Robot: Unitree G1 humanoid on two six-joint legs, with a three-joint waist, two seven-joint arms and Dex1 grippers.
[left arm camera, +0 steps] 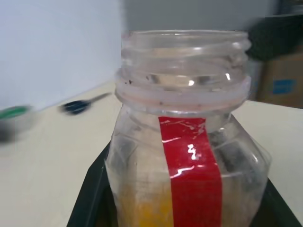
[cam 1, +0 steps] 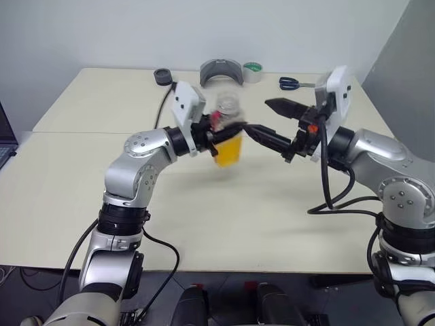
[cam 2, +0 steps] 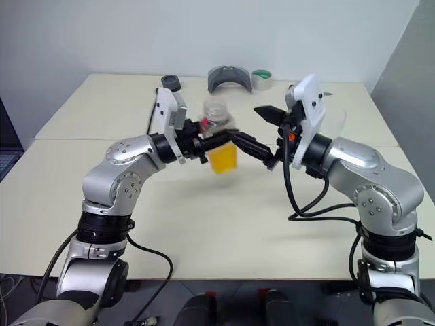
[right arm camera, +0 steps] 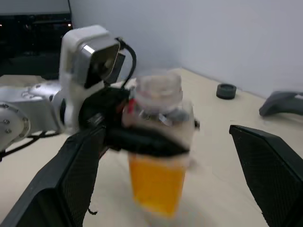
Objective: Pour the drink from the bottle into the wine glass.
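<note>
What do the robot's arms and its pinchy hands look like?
Both arms are shiny silver with black rings at the joints. Each ends in a gripper of two black, pointed fingers, left gripper and right gripper. A white camera box sits on each wrist, and black cables loop along them.

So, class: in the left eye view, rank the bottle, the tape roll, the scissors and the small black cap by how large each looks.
1. The bottle, clearly largest; it is held up nearer the camera, which flatters it.
2. and 3. The scissors and the tape roll look too alike to rank.
4. The small black cap, slightly smaller.
</note>
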